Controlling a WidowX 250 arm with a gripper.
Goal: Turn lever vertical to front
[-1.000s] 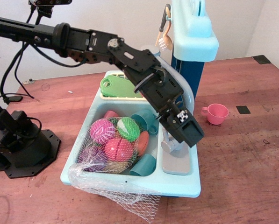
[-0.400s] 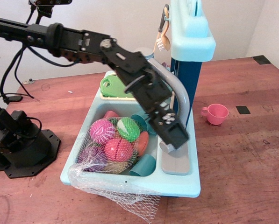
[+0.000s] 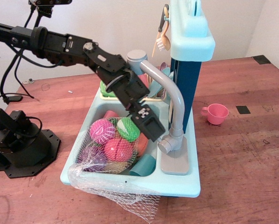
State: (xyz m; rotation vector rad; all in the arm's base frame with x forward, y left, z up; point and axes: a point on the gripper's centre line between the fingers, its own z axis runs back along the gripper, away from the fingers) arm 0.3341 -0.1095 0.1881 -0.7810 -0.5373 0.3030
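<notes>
The grey toy faucet stands on the right ledge of the light-blue toy sink, and its arched spout reaches back-left. The lever is a short grey stub at the faucet's base, jutting toward the front-left. My black gripper hangs over the sink basin just left of the faucet base, a little above and beside the lever, not touching it. Its fingers look closed together, with no gap showing, and it holds nothing.
A net bag of colourful toy produce fills the basin, with teal cups beside it. A green dish lies behind. A blue-white cabinet rises behind the faucet. A pink cup sits on the wooden table at the right. The arm's base is at the left.
The gripper has swung from the right side of the faucet base to its left. The spout, earlier hidden behind the arm, now shows, and the lever stub points front-left.
</notes>
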